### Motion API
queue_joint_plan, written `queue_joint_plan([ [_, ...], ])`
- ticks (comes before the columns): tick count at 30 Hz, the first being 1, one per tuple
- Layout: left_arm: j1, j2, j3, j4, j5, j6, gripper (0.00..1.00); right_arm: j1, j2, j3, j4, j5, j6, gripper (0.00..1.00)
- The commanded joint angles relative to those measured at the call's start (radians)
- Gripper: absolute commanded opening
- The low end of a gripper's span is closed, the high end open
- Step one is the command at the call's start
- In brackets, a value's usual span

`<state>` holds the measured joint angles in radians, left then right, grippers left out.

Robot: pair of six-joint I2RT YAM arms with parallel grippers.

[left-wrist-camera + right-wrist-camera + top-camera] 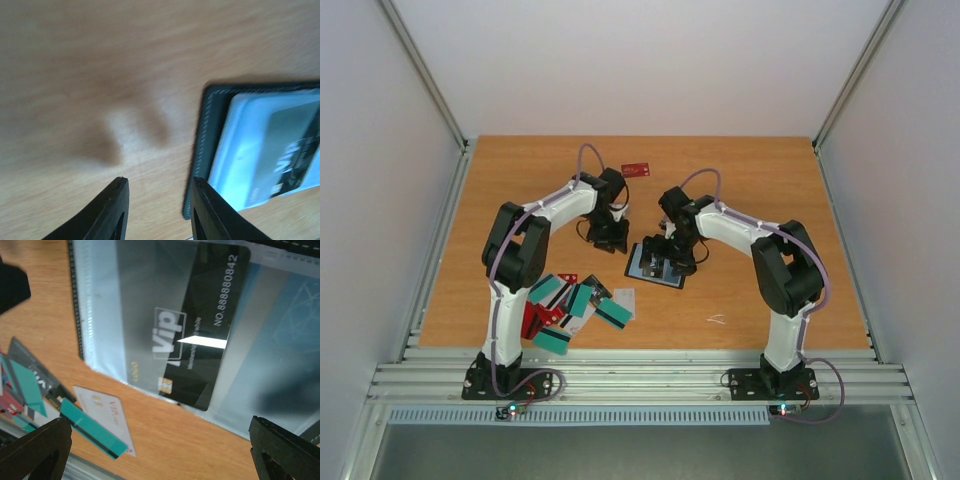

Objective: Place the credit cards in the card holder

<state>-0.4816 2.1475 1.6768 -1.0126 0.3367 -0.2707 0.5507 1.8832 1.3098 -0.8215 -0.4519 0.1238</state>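
The card holder (645,262) lies open on the table, black-rimmed and pale grey-blue inside. A black VIP card (210,325) rests on it, its left part under a clear pocket. More credit cards (570,305), teal, red, black and white, lie in a loose pile at the front left, and a red one (637,169) lies far back. My right gripper (160,440) hangs wide open and empty just above the holder (102,300). Beside the holder's left rim (212,125), my left gripper (159,187) is open with only bare wood between its fingers.
A white card (105,412) and a teal card with a dark stripe (90,427) lie near the holder's front corner. The metal rail (640,380) runs along the table's near edge. Grey walls close in the left, right and back.
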Motion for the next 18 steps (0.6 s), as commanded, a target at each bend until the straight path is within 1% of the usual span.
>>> queue_joint_plan([
  [1,0.005,-0.016,-0.068,0.027,0.030,0.020,0.36,0.006,0.040,0.037,-0.003,0.011,-0.023,0.98],
  [4,0.005,-0.014,-0.092,0.046,0.069,0.013,0.36,0.005,0.054,0.046,0.009,0.000,-0.020,0.98],
  [18,0.001,-0.005,-0.140,0.089,0.152,-0.017,0.34,0.006,0.107,0.081,0.020,-0.025,-0.018,0.97],
])
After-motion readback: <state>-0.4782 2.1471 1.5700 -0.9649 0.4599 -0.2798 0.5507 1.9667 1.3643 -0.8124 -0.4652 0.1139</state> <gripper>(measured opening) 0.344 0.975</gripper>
